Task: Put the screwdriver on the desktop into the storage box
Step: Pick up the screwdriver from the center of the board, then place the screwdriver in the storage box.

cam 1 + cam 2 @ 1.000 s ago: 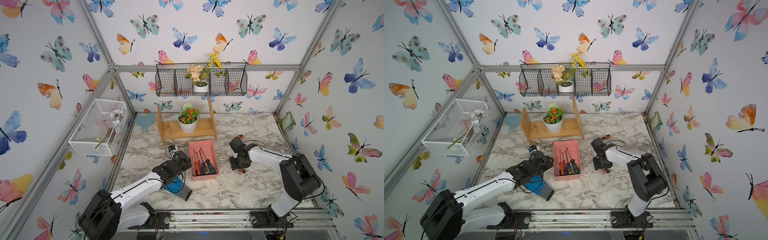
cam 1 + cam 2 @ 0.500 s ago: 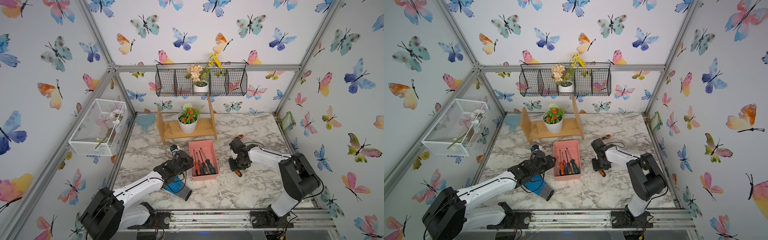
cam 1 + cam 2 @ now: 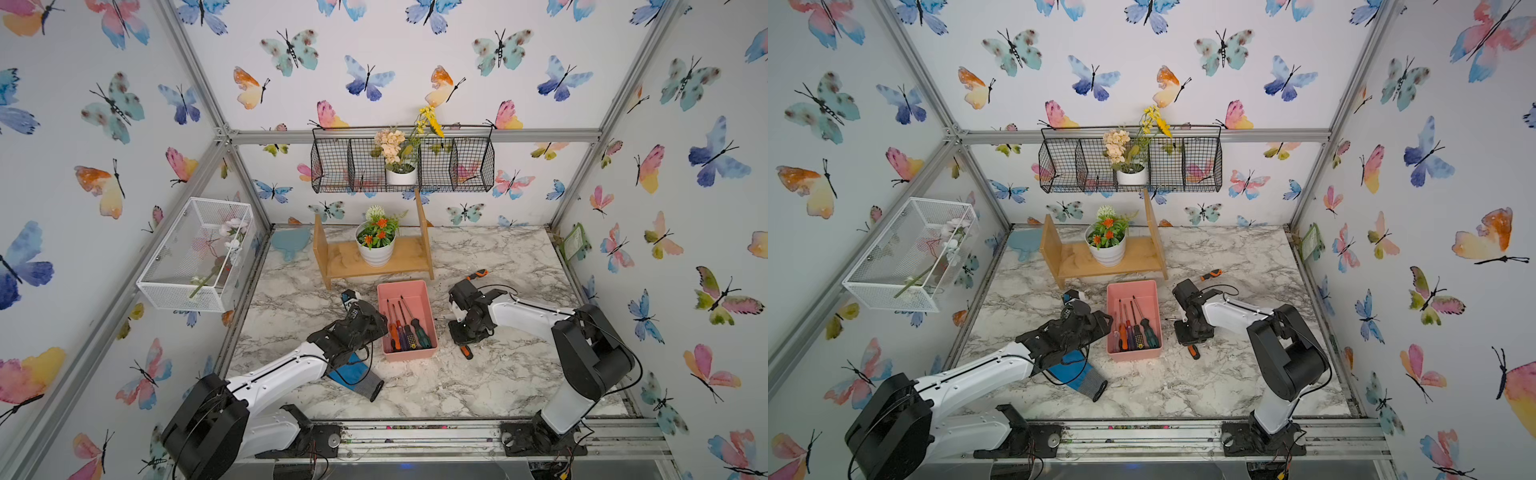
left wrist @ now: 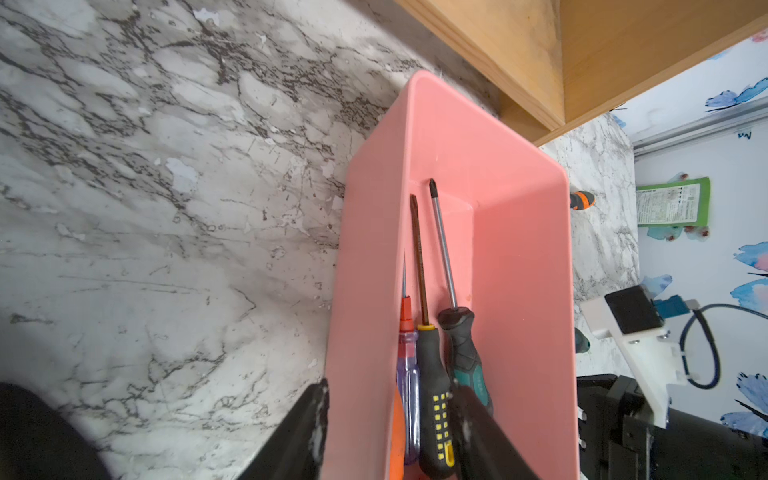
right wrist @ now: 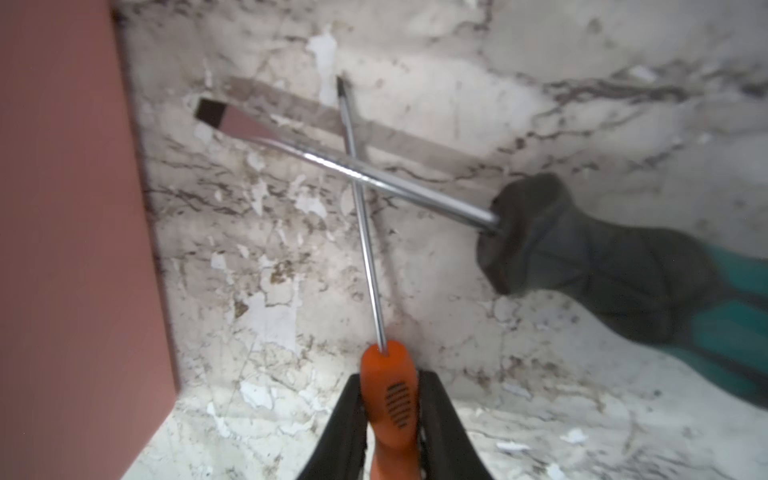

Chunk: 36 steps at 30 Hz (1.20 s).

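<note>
Box [image 3: 419,291] holds four screwdrivers [image 3: 405,328]; right gripper [image 5: 390,399] pinches an orange screwdriver [image 5: 384,365], lower centre; left gripper [image 4: 388,395], half open, straddles its wall; a green screwdriver [image 5: 602,266] waits.

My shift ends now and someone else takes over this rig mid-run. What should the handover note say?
Left gripper: open, jaws astride a side wall of the storage box, gripping nothing.
Right gripper: shut on the orange-handled screwdriver. Its shaft crosses the teal-handled flat-head lying on the desktop beside the box.
Done: four screwdrivers lie in the box.
Left: carry the orange-handled one into the box, then the teal-handled flat-head, then the orange-and-black screwdriver farther back on the desktop.
</note>
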Available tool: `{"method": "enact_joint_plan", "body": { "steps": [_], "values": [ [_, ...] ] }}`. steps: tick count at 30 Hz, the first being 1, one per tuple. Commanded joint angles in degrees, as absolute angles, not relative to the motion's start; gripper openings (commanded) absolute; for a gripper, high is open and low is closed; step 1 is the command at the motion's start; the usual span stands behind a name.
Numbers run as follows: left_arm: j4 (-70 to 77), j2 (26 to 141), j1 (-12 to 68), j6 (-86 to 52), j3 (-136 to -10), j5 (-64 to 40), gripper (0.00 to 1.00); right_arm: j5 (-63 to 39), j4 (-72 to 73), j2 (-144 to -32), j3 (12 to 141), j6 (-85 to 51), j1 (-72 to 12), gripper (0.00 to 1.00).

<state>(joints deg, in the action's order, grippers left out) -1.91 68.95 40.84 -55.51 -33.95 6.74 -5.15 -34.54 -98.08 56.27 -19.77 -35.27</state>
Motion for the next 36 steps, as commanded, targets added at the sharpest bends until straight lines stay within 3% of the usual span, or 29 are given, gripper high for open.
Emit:
{"method": "enact_joint_plan", "body": {
  "steps": [1,5,13,21,27,36],
  "values": [
    [-1.96,69.58,40.78,-54.73,-35.42,5.06,0.52,-9.49,-36.52,-100.89,56.10,-19.90,-36.71,0.17],
    [-2.45,69.33,40.78,-54.93,-35.24,5.34,0.51,-11.57,-36.35,-99.92,55.91,-20.38,-37.18,0.10],
    [-2.94,69.09,40.78,-55.28,-35.24,5.98,0.51,-18.04,-35.93,-94.79,52.29,-23.20,-38.31,0.06],
    [-3.75,69.45,40.80,-55.12,-35.81,6.50,0.51,-14.94,-39.21,-85.10,50.23,-28.97,-38.63,0.03],
    [-5.54,70.89,40.78,-53.91,-37.10,7.03,0.51,-8.29,-45.29,-78.67,59.64,-33.02,-38.61,0.04],
    [-9.10,68.71,40.87,-56.46,-36.89,11.38,0.48,-17.38,-33.20,-91.55,74.27,-38.82,-47.72,0.02]
  ]
}}
